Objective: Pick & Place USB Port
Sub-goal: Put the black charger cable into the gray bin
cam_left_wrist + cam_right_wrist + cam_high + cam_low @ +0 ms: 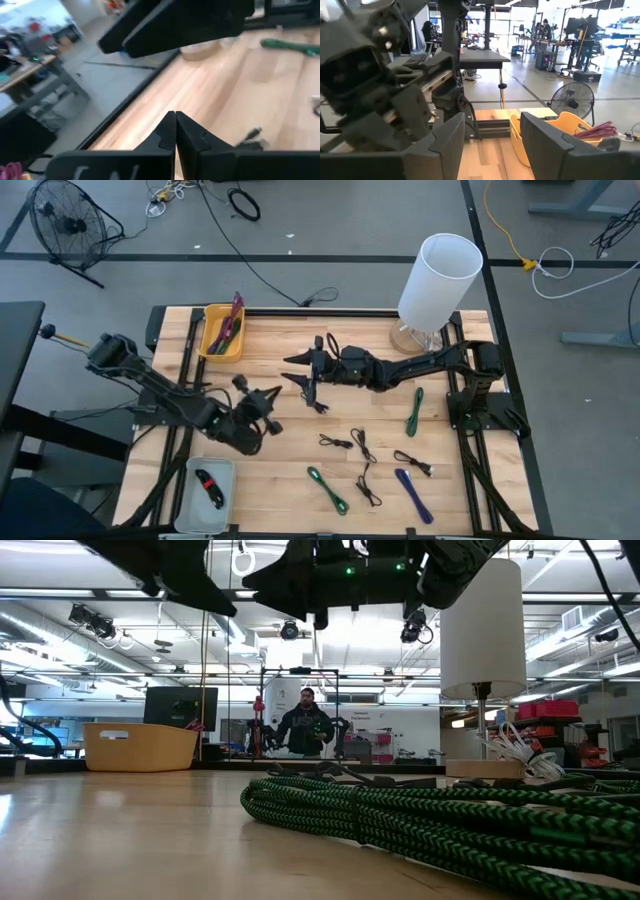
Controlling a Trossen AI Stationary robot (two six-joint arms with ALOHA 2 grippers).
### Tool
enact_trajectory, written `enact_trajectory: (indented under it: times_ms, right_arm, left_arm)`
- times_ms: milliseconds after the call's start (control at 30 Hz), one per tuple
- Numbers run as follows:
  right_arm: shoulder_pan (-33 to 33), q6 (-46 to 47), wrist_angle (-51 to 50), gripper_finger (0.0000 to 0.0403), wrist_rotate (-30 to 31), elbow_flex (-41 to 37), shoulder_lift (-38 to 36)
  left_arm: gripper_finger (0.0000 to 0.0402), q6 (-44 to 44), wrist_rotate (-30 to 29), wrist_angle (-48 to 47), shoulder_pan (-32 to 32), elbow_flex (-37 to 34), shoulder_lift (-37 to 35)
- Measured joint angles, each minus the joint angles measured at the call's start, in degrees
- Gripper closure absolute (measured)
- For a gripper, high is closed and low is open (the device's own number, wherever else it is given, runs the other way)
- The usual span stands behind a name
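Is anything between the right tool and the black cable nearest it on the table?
Nothing visible does. The right tool is part open, well clear of the black cable. The left tool is shut and empty, off to one side of that gap.

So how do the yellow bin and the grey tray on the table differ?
The yellow bin stands at the table's far edge; the grey tray sits at the near left corner. The yellow bin holds purplish-red cables; the grey tray holds a single black and red one. Both are rectangular containers with cables in them.
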Motion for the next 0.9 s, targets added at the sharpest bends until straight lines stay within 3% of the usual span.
enact_trajectory:
  times_ms: [133, 267, 333, 433, 667, 767, 900]
  right_arm:
    - [-0.06, 0.37, -0.71, 0.0211, 0.16, 0.00, 0.00]
    - [-0.02, -0.03, -1.52, 0.0211, 0.20, 0.00, 0.00]
    - [-0.02, -0.03, -1.95, 0.0211, 0.19, 0.00, 0.00]
    - [-0.02, -0.03, -2.18, 0.0211, 0.15, 0.00, 0.00]
    - [-0.04, -0.04, -1.76, 0.0211, -0.04, 0.00, 0.00]
    - [-0.04, 0.02, -1.76, 0.0211, -0.07, 0.00, 0.00]
    - [-0.04, 0.53, -1.87, 0.0211, -0.20, 0.00, 0.00]
  left_arm:
    - [0.0394, 4.26, 6.59, 2.77, 1.49, -0.06, -3.93]
    - [0.0393, 14.43, 19.49, 10.64, 2.84, -0.23, -7.05]
    - [0.0393, 18.01, 22.73, 13.20, 4.04, -1.90, -8.81]
    - [0.0393, 17.39, 24.81, 14.71, 6.63, -5.84, -12.75]
    - [0.0392, 22.05, 43.35, 36.13, 12.73, -19.54, -21.30]
    - [0.0392, 21.93, 47.37, 43.37, 14.21, -22.79, -22.27]
    - [0.0392, 21.68, 49.02, 44.32, 15.18, -23.34, -22.16]
